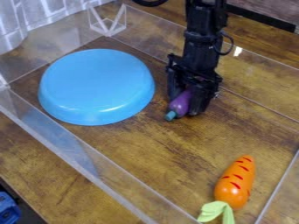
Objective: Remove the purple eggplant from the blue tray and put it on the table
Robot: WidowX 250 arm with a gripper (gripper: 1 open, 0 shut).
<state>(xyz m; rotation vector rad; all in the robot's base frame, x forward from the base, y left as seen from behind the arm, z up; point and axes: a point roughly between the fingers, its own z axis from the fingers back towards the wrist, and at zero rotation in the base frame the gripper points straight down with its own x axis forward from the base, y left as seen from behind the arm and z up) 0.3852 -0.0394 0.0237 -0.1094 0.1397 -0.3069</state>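
Observation:
The purple eggplant (177, 104) hangs tilted between the fingers of my gripper (187, 98), its teal stem end pointing down at the wooden table (140, 157). The gripper is shut on it, coming down from above just right of the blue tray (93, 85). The eggplant's lower tip is at or just above the tabletop, outside the tray's rim. The tray holds nothing. The eggplant's upper part is hidden by the black fingers.
An orange carrot (235, 183) with green leaves lies near the front right corner. Clear acrylic walls (70, 144) border the table on the left, front and back. The arm (208, 26) rises toward the back.

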